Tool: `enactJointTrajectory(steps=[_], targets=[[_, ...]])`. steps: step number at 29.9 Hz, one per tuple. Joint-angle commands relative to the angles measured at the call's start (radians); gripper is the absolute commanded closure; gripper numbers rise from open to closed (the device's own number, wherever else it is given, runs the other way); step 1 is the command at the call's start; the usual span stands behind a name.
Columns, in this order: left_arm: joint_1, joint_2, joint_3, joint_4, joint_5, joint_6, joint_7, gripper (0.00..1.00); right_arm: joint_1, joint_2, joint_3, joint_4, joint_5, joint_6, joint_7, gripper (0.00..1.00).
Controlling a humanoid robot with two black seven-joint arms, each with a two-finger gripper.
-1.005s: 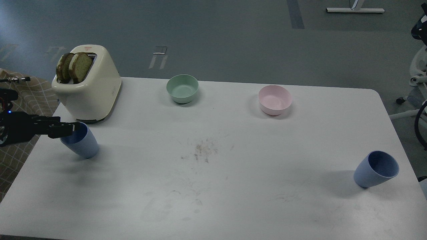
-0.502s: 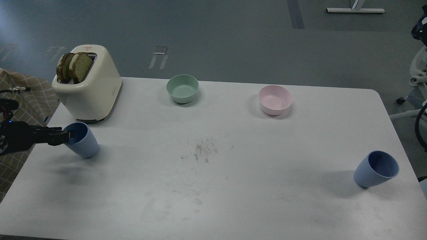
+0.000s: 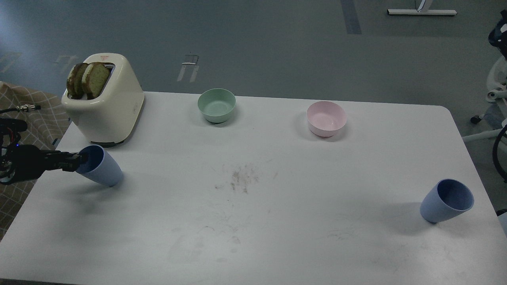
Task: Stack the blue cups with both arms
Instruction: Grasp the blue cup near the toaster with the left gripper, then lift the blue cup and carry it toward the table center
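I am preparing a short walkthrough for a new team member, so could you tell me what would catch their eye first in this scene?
Probably the cream toaster with two browned slices of toast standing out of it at the table's far left corner. Just in front of it, the left gripper meets the rim of a tilted blue cup, while a second blue cup sits alone at the near right, apart from everything.

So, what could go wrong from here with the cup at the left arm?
1. The left gripper meets the left blue cup only at its rim, and the cup leans; it may slip or tip over.
2. The toaster stands close behind, so a lift could bump it.
3. The right blue cup sits near the table edge.
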Motion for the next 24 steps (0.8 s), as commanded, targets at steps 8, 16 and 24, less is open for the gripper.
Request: enactJointTrajectory(steps=[8,16,24], targets=[[-0.307,0.004,0.001,-0.201,0.009,-0.175,-0.004,1.00,-0.022,-0.001,0.038,0.000,0.000,0.000,0.001,0.00],[-0.504,-0.250,0.001,-0.360,0.130,-0.184,0.001,1.00,-0.080,-0.006,0.096,0.000,0.000,0.000,0.001,0.00],[-0.573,-0.499,0.115,-0.271,0.246,-0.184,0.003,1.00,-0.160,-0.011,0.139,0.002,0.000,0.000,0.001,0.00]])
